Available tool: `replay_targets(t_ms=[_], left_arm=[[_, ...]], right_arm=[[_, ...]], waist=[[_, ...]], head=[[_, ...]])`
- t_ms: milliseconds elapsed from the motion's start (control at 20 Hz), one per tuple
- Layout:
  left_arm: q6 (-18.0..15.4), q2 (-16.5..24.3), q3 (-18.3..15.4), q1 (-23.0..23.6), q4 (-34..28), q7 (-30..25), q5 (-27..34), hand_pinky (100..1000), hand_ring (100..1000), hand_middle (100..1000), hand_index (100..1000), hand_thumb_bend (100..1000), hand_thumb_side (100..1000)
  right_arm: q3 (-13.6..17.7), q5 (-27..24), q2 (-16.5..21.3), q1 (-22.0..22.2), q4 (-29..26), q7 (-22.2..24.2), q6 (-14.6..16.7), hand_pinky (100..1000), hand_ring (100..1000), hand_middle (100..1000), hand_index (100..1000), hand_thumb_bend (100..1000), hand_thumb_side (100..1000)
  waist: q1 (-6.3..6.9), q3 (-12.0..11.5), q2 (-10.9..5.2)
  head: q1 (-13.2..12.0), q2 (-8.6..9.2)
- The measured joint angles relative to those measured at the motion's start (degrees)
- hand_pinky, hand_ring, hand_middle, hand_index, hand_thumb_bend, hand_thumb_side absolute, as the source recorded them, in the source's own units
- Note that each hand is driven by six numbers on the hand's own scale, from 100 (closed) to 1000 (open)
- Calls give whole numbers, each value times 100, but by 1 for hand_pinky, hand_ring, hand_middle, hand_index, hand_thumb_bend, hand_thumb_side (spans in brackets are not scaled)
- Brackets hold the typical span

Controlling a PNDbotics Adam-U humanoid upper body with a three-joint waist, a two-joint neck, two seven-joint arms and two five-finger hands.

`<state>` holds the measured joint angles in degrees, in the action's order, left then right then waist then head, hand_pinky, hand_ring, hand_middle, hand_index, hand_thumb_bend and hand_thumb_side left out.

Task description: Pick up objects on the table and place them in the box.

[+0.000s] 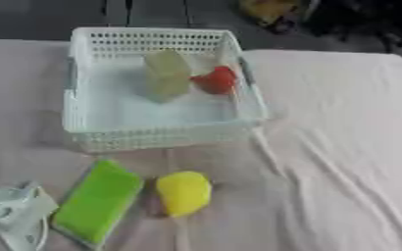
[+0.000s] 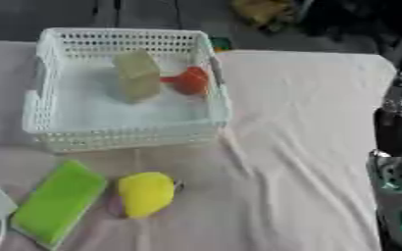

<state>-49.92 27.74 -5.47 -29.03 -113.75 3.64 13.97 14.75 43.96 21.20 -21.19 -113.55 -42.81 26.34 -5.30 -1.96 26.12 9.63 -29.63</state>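
Observation:
A white lattice box (image 1: 83, 105) stands at the back left of the table. Inside it a pale green block (image 1: 166, 73) stands upright with a red object (image 1: 216, 80) just to its right. In front of the box lie a flat bright green object (image 1: 98, 201) and a rounded yellow object (image 1: 184, 192), side by side. A pale whitish item (image 1: 14, 215) lies at the lower left corner. Part of my right arm, black with silver, and a grey end piece (image 2: 396, 196) show at the right edge, well away from every object. My left hand shows in no view.
A pale pink cloth (image 2: 299, 147) with creases covers the table. Its far edge runs just behind the box, and dark floor with a yellowish thing (image 1: 269, 10) lies beyond it.

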Motion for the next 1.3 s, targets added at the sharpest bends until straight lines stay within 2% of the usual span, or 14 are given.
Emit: replay_targets(t_ms=[800, 900, 1000, 1100, 1250, 1300], left_arm=[[-2, -1, 0, 22, 0, 23, -47, 968, 936, 881, 940, 145, 931], [-5, -1, -1, 34, 0, 34, -48, 970, 939, 884, 942, 143, 933], [13, -5, 0, 57, 0, 53, -48, 972, 943, 887, 943, 147, 939], [52, -29, 0, 126, 0, 84, -48, 975, 947, 891, 946, 148, 944], [130, -68, -4, 272, 0, 123, -55, 979, 955, 896, 949, 135, 944], [151, -77, -10, 365, 0, 134, -81, 979, 956, 897, 949, 134, 944]], right_arm=[[0, 1, -28, 0, 0, -9, -9, 736, 758, 699, 804, 100, 1000], [0, 1, -27, -11, 0, -9, -9, 738, 761, 701, 805, 100, 1000], [6, -2, -13, -38, 0, -9, -9, 741, 764, 705, 808, 100, 1000], [9, -16, 62, -49, 0, -9, -9, 749, 770, 714, 816, 100, 1000], [2, -17, 267, -41, 0, -8, -8, 759, 779, 728, 832, 100, 1000], [-10, -16, 369, -20, 0, -8, -8, 760, 780, 729, 834, 100, 1000]], waist=[[30, 27, 18], [93, 121, 37], [231, 228, 39], [330, 231, 39], [351, 197, 29], [393, 166, -2]], head=[[0, 0], [-13, -1], [-34, 2], [-25, 26], [21, 44], [29, 44]])
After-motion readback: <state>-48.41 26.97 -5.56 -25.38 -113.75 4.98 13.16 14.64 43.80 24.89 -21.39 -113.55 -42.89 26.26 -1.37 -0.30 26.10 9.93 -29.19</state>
